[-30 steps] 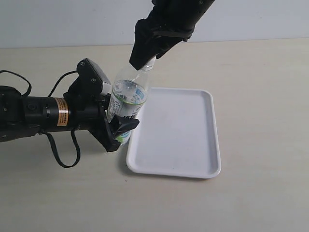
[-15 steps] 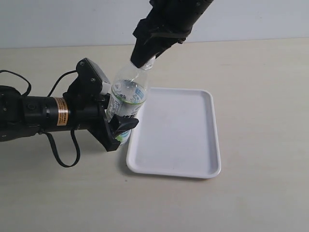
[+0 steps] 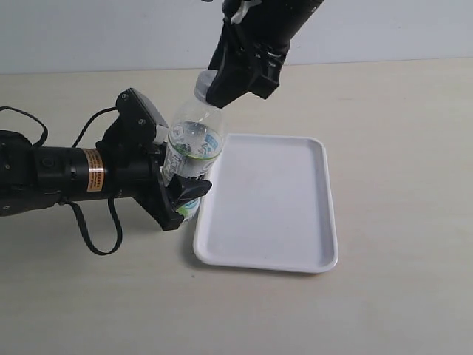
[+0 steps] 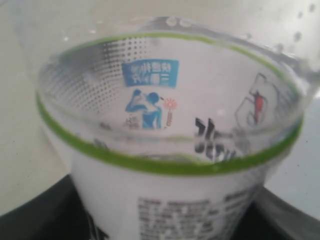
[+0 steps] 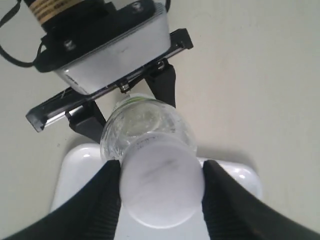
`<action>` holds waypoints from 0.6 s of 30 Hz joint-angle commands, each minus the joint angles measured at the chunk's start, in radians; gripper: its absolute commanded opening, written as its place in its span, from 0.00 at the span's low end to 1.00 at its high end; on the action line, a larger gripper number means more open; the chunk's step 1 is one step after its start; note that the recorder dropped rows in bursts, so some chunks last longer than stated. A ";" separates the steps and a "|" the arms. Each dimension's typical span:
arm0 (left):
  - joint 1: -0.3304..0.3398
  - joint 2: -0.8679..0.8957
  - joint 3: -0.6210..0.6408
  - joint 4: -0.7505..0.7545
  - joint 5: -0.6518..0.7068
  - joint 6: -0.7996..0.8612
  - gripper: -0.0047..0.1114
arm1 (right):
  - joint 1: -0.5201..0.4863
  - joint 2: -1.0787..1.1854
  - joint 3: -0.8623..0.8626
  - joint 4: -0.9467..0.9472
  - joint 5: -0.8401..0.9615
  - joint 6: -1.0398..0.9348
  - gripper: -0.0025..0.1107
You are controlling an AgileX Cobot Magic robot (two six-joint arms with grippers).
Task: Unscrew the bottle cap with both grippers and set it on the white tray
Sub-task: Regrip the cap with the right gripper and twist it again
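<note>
The clear bottle (image 3: 194, 148) with its white-and-green label (image 4: 175, 150) stands tilted at the far left corner of the white tray (image 3: 281, 214). My left gripper (image 3: 181, 198) is shut on the bottle's lower body, with black fingers (image 4: 30, 220) on either side of it. The white bottle cap (image 5: 161, 185) sits over the neck. My right gripper (image 5: 161, 189) comes down from above and is shut on the cap, its ribbed fingers (image 5: 100, 200) pressing on both sides. In the exterior view, part of the cap (image 3: 203, 80) shows beside the right gripper (image 3: 222, 83).
The tray's inside (image 5: 75, 165) holds nothing and lies just to the right of the bottle. The left arm's black body with the orange label (image 3: 92, 171) and cables (image 3: 96, 244) stretches across the table on the left. A pale wall runs behind the table.
The right gripper has turned about the cap and shifted slightly, so the cap's edge now shows on its left. The left gripper and the bottle have barely moved.
</note>
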 commanded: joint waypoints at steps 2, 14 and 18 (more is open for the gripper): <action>-0.001 -0.018 -0.005 -0.009 -0.041 -0.005 0.04 | -0.001 -0.003 -0.004 -0.014 -0.021 -0.233 0.02; -0.001 -0.018 -0.005 -0.009 -0.041 -0.005 0.04 | -0.001 -0.003 -0.004 -0.014 -0.014 -0.851 0.02; -0.001 -0.018 -0.005 -0.009 -0.041 -0.005 0.04 | -0.001 -0.003 -0.004 -0.032 -0.021 -0.852 0.02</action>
